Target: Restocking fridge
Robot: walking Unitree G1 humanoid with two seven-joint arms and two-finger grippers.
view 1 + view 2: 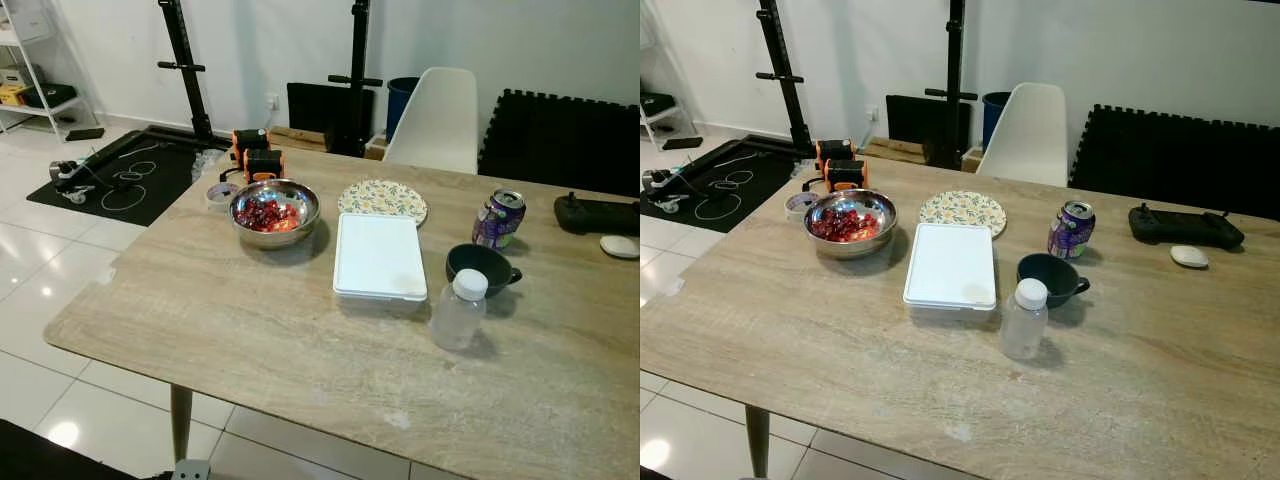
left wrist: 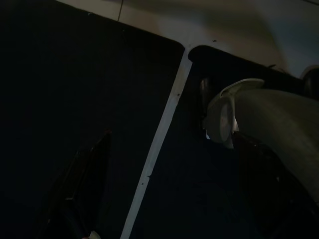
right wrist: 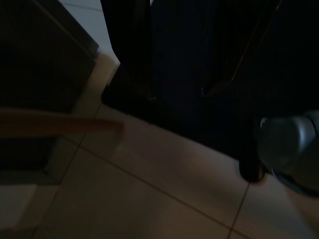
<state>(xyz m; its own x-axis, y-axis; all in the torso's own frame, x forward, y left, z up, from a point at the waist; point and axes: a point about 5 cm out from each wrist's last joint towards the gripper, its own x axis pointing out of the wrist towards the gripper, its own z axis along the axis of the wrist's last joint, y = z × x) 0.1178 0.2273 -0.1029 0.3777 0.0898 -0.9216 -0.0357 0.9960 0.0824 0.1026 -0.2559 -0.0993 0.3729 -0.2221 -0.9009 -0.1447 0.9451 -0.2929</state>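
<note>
The left end effector (image 2: pixel 169 164) hangs low in the dark, and I cannot tell if it is wide or narrow. The right end effector (image 3: pixel 179 89) hangs low too, just over the pale floor (image 3: pixel 149 194), and I cannot tell its state either. Neither one holds anything that I can see. All the food is higher up than both of them, on the desk (image 1: pixel 250 330) in front. Closest to them is the clear bottle (image 1: pixel 460 312) with a white cap. It looks light and a bit slippery, so I think it is best to take it around the middle, under the cap. Just past it, more to the left end effector's side, lies the flat white box (image 1: pixel 378 256) with its lid on. It is wide and stiff, so the short edges look like the best place to hold. Farther out on that side is the shiny bowl (image 1: pixel 274 212) of red fruit. It has no lid and could spill, so it should stay level, held at the rim. Out on the right end effector's side stands the purple can (image 1: pixel 498 218), behind a dark cup (image 1: pixel 480 268). The can is thin and may dent, so a soft squeeze around its side seems right.
</note>
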